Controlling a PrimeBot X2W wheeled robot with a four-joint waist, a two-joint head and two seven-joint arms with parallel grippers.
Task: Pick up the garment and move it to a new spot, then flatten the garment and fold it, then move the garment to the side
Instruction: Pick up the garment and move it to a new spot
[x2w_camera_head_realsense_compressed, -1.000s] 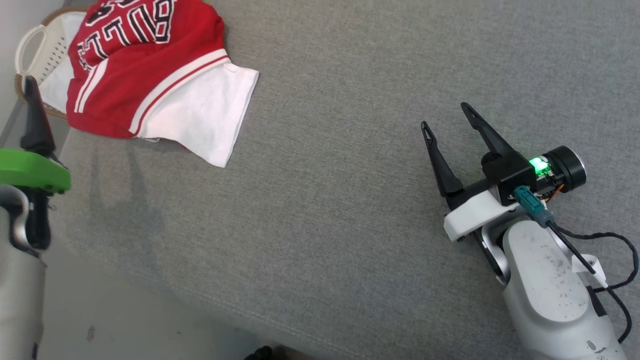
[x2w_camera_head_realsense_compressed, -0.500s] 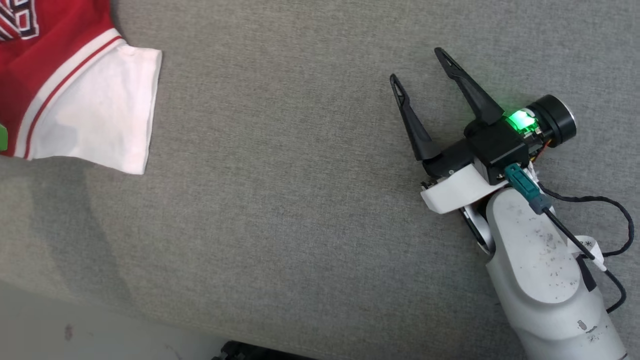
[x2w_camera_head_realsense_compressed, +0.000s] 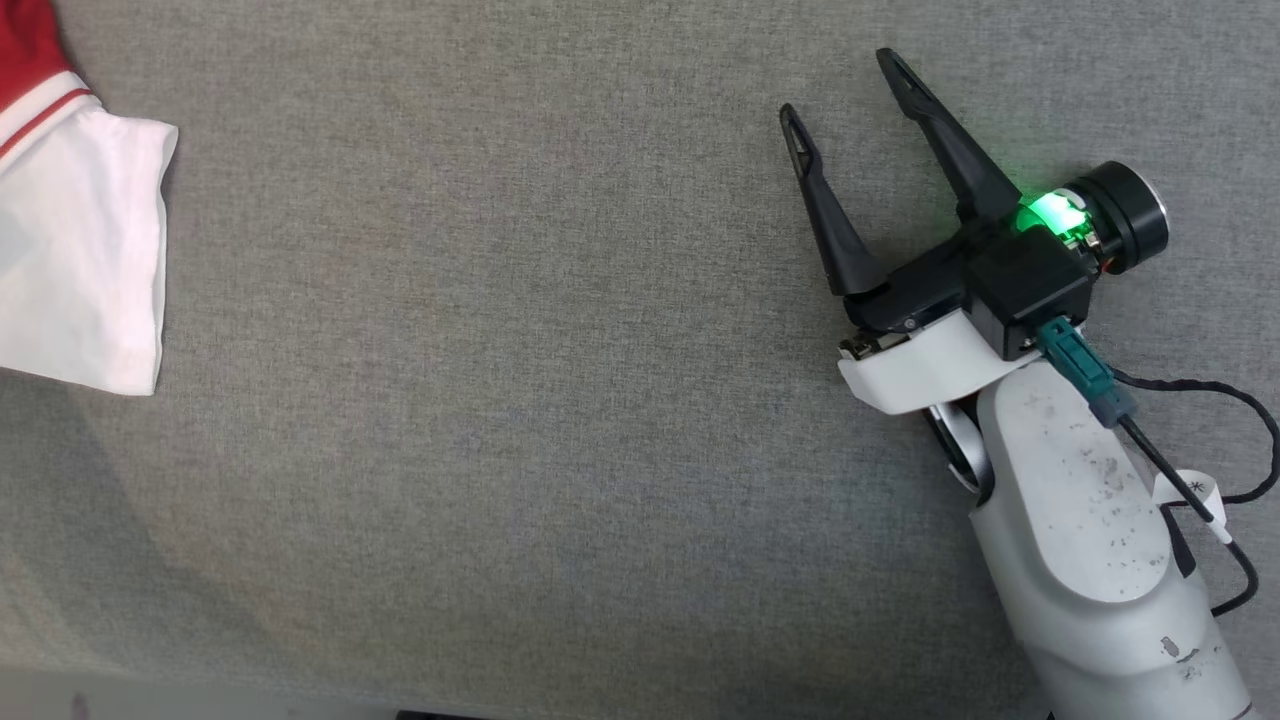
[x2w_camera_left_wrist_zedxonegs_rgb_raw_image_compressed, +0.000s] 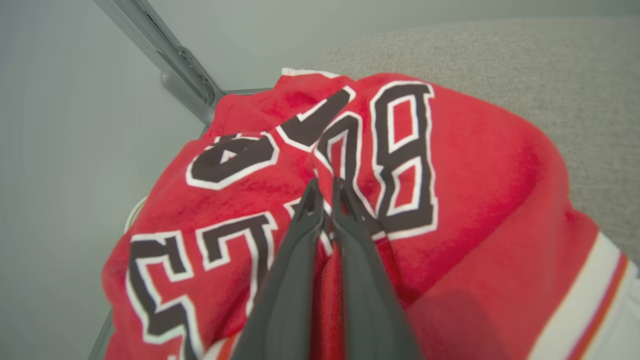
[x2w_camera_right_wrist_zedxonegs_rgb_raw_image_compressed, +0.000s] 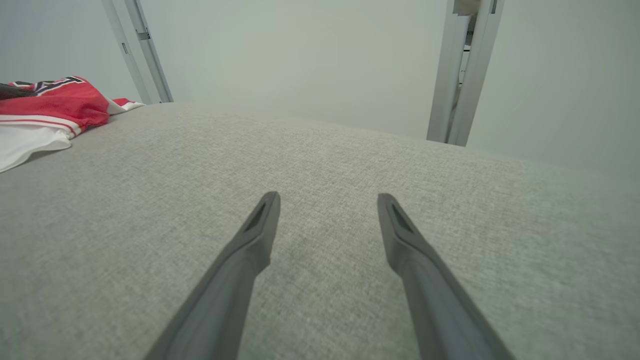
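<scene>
The garment (x2w_camera_left_wrist_zedxonegs_rgb_raw_image_compressed: 475, 175) is a red jersey with black-and-white letters and white sleeves, bunched in a heap. In the left wrist view my left gripper (x2w_camera_left_wrist_zedxonegs_rgb_raw_image_compressed: 325, 182) has its two fingers pressed together on a fold of the red cloth. One white sleeve of the garment (x2w_camera_head_realsense_compressed: 80, 250) shows at the left edge of the head view. My right gripper (x2w_camera_head_realsense_compressed: 840, 88) lies far to the right on the grey surface, open with nothing between its fingers. In the right wrist view the right gripper (x2w_camera_right_wrist_zedxonegs_rgb_raw_image_compressed: 327, 200) points across bare cloth, and the garment (x2w_camera_right_wrist_zedxonegs_rgb_raw_image_compressed: 55, 102) sits far off at the upper left.
The grey fabric surface (x2w_camera_head_realsense_compressed: 500, 400) stretches between the garment and the right arm. Its front edge and the pale floor (x2w_camera_head_realsense_compressed: 150, 700) run along the bottom of the head view. Metal frame posts (x2w_camera_right_wrist_zedxonegs_rgb_raw_image_compressed: 460, 75) (x2w_camera_left_wrist_zedxonegs_rgb_raw_image_compressed: 170, 65) stand behind the surface against a pale wall.
The head camera has swung to the right, so the garment now sits at the view's left edge and the left arm's green mount is out of frame. The right gripper stays open.
</scene>
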